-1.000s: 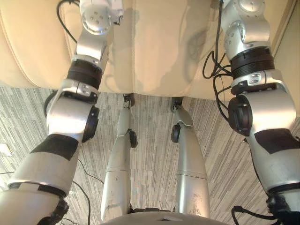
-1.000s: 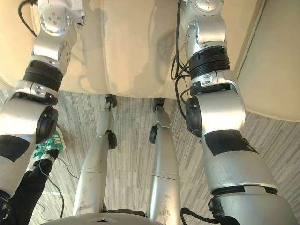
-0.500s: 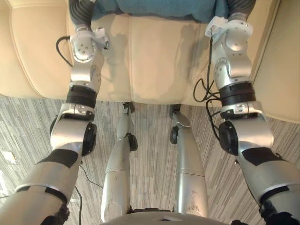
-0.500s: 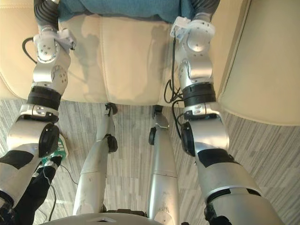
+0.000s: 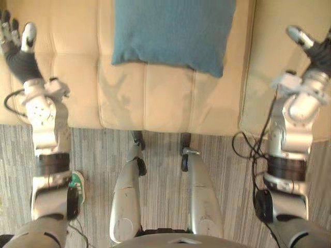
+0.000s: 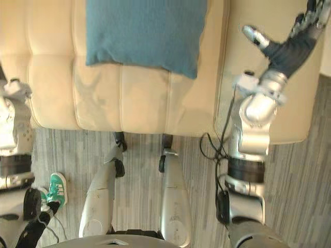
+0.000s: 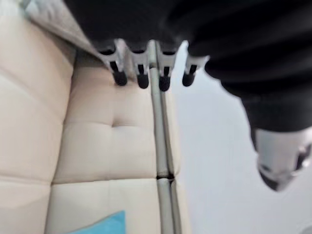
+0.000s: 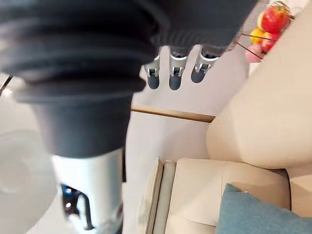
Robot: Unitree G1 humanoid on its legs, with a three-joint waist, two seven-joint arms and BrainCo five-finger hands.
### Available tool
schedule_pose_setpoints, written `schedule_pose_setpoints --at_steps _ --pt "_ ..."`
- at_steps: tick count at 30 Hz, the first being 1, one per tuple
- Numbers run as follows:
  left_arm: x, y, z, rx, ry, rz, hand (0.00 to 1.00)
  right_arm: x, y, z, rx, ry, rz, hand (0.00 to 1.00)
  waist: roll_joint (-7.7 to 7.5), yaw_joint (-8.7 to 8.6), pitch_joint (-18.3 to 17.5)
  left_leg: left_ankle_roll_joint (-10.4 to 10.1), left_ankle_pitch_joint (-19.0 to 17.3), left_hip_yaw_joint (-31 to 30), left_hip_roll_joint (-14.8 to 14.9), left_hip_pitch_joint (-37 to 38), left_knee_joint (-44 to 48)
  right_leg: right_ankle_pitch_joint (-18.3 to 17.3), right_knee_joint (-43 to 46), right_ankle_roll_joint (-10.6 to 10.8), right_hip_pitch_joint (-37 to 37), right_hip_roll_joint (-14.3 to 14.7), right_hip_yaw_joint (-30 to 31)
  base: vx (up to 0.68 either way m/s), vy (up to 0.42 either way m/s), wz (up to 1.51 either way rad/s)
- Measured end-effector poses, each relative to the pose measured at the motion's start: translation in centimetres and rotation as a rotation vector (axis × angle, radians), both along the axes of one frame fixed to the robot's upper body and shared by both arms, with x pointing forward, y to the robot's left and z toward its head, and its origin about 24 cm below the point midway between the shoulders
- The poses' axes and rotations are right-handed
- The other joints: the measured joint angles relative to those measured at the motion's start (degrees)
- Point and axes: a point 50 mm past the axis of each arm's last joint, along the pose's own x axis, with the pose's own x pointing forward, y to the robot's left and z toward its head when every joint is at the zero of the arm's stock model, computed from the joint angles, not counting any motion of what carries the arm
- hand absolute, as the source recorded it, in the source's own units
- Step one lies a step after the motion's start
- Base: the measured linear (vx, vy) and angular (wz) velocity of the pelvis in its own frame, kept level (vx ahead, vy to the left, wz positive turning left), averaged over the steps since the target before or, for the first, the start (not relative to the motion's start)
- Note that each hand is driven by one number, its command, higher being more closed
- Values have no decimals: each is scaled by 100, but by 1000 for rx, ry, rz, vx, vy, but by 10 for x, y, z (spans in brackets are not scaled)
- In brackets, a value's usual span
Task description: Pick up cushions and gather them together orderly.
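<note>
Cushion (image 5: 173, 33) on sofa (image 5: 155, 98) between left hand (image 5: 18, 54) and right hand (image 6: 292, 49), fingers (image 7: 141, 73) clear.

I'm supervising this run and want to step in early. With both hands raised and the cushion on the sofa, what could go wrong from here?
The left hand and right hand are open, wide of the cushion; closing in unevenly could skew it on the sofa. A green shoe shows at the robot's left, so a person may be within an arm's swing.
</note>
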Motion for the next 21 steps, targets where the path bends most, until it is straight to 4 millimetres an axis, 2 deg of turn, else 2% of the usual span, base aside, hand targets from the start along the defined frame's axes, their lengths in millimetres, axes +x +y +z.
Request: schedule_pose_setpoints --at_steps 1,3,6,7,8,9,10,11,12,13,14,15,16,17,19,21 --pt "-3 0 -8 -12 16 -2 0 -2 1 -8 6 23 9 0 -14 -6 -7 11 -17 -4 8 85 43 16 -33 17 121 2 -15 40 -19 -5" --pt "-16 -7 -53 -81 115 -29 0 -4 12 -57 49 185 70 0 -125 14 -111 -2 -240 -8 68 518 207 40 -258 42 733 51 -76 55 -16 -10" --pt "-32 -20 -106 -125 285 -83 0 -13 34 -117 64 415 162 0 -348 28 -391 -37 -492 -5 156 944 279 16 -610 24 1350 137 -122 100 -4 -10" --pt "-39 -29 -136 -144 400 -118 0 -18 42 -149 79 544 198 0 -451 32 -577 -44 -587 2 173 1173 291 24 -774 23 1644 167 -128 102 -2 -5" --pt "-41 -32 -147 -148 448 -127 0 -21 43 -161 83 595 203 0 -475 33 -668 -37 -609 3 176 1224 292 30 -825 17 1730 172 -131 135 11 -5" --pt "-49 -40 -180 -169 592 -149 0 -27 47 -197 105 747 213 0 -520 31 -900 -28 -700 12 178 1440 292 58 -1006 15 2001 182 -140 143 24 -5" --pt "-56 -48 -205 -175 706 -172 0 -33 50 -223 117 865 224 0 -531 47 -996 -58 -782 35 176 1668 281 70 -1144 19 2274 190 -128 142 28 -9" --pt "-64 -54 -224 -172 802 -190 0 -39 52 -245 121 969 232 0 -539 60 -1066 -67 -843 68 173 1868 278 71 -1240 21 2500 192 -117 122 28 -11" --pt "-76 -60 -248 -180 917 -207 0 -50 55 -275 158 1103 234 0 -526 64 -1276 -85 -919 88 173 1994 276 86 -1376 44 2677 195 -112 98 22 -10" --pt "-82 -62 -260 -182 974 -212 0 -57 56 -289 180 1168 238 0 -524 78 -1357 -86 -949 104 176 2074 269 95 -1446 54 2781 192 -108 120 22 -8" --pt "-94 -65 -280 -191 1079 -211 0 -67 60 -313 216 1279 245 0 -511 82 -1478 -117 -975 121 180 2226 241 125 -1595 68 2977 195 -109 85 10 -7" --pt "-101 -66 -292 -208 1139 -206 0 -75 61 -325 247 1338 241 0 -504 81 -1533 -122 -976 142 177 2331 201 146 -1680 79 3095 197 -106 125 10 -10" --pt "-120 -66 -316 -243 1272 -182 0 -91 63 -349 327 1452 222 0 -494 82 -1627 -152 -999 174 167 2542 128 223 -1869 138 3336 202 -85 85 4 -11" --pt "-125 -66 -322 -254 1307 -174 0 -96 63 -354 350 1476 214 0 -490 83 -1638 -161 -1003 195 163 2623 85 244 -1928 137 3414 206 -71 101 7 -20" --pt "-154 -68 -348 -349 1454 -134 0 -116 61 -375 434 1585 180 0 -471 122 -1794 -166 -992 355 149 2908 -104 343 -2149 156 3623 215 68 70 6 -29" --pt "-170 -70 -358 -394 1524 -119 0 -126 58 -382 476 1627 155 0 -448 125 -1855 -156 -960 405 111 3091 -229 363 -2242 171 3768 199 95 44 13 -15"
